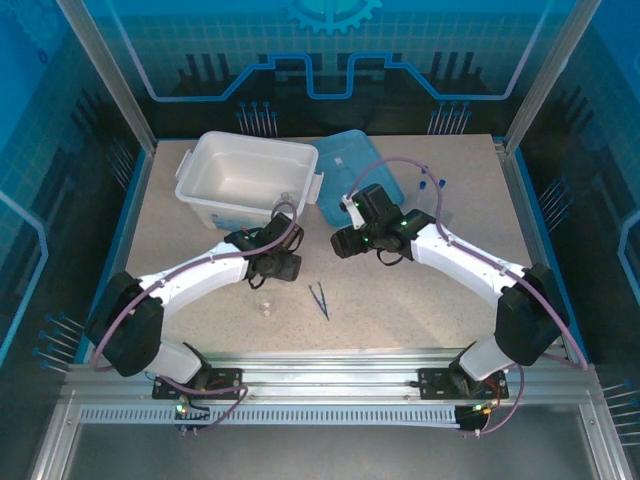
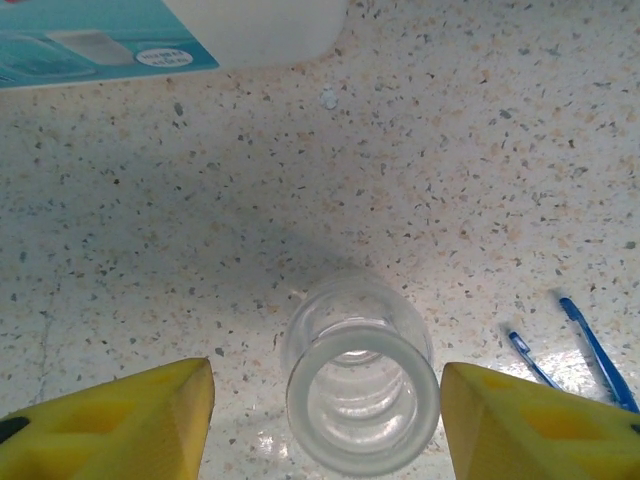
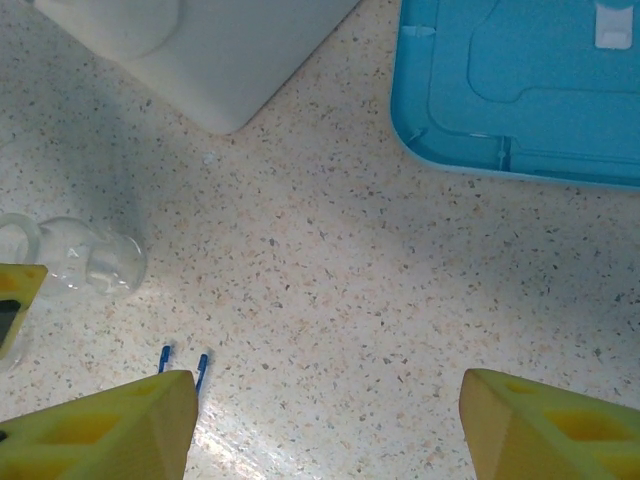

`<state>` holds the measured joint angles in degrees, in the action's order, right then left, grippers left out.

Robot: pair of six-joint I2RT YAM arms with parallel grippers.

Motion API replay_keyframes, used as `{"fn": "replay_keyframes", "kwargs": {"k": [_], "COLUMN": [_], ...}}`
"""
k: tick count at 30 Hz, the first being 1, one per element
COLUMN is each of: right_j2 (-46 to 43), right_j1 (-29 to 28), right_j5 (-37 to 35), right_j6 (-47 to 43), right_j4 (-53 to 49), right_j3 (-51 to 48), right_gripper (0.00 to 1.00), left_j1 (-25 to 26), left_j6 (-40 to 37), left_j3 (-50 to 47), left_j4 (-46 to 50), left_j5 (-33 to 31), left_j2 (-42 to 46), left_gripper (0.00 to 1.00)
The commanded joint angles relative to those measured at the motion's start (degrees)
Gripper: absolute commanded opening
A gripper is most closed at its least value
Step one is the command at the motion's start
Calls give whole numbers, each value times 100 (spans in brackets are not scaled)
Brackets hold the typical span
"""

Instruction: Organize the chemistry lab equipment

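Tabletop (image 1: 450, 280) speckled beige, blue walls (image 1: 430, 50) around, left claw (image 2: 325, 405) spread astride flask (image 2: 360, 375), right claw (image 3: 328, 405) spread

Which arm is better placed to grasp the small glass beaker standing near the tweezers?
Left. The left end effector, open, straddles the upright glass beaker, fingers on both sides without touching. The right end effector, also open, has bare table between its fingers.

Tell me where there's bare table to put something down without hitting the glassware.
Free: the front strip right of the tweezers, bordered by the right arm; the far right corner past the blue-capped tubes; the left edge beside the white bin. Crowded: the centre before the bin, where the beaker, tweezers, left gripper and right gripper gather.
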<state>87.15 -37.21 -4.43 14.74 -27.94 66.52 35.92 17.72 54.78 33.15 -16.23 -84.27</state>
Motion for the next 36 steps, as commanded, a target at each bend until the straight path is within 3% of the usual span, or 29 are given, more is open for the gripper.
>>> {"fn": "replay_keyframes", "kwargs": {"k": [1, 17, 22, 30, 36], "right_j2": [86, 205, 188, 145, 192], "right_j1": [-67, -65, -57, -39, -12], "right_j5": [25, 30, 12, 18, 85], "right_j6": [-116, -130, -138, -130, -68], "right_j4": [-130, -113, -123, -115, -88], "right_j3": [98, 99, 105, 154, 197], "right_gripper": [71, 70, 69, 69, 69], "left_j1": [46, 48, 49, 55, 46], "left_j6": [35, -75, -69, -137, -373], "left_j3": [153, 295, 396, 844, 1737], "left_j4": [-98, -38, 110, 756, 1545], "left_j5": [112, 94, 94, 230, 137], "left_j2": [-145, -292, -176, 353, 683], "left_gripper": [61, 39, 27, 20, 19]}}
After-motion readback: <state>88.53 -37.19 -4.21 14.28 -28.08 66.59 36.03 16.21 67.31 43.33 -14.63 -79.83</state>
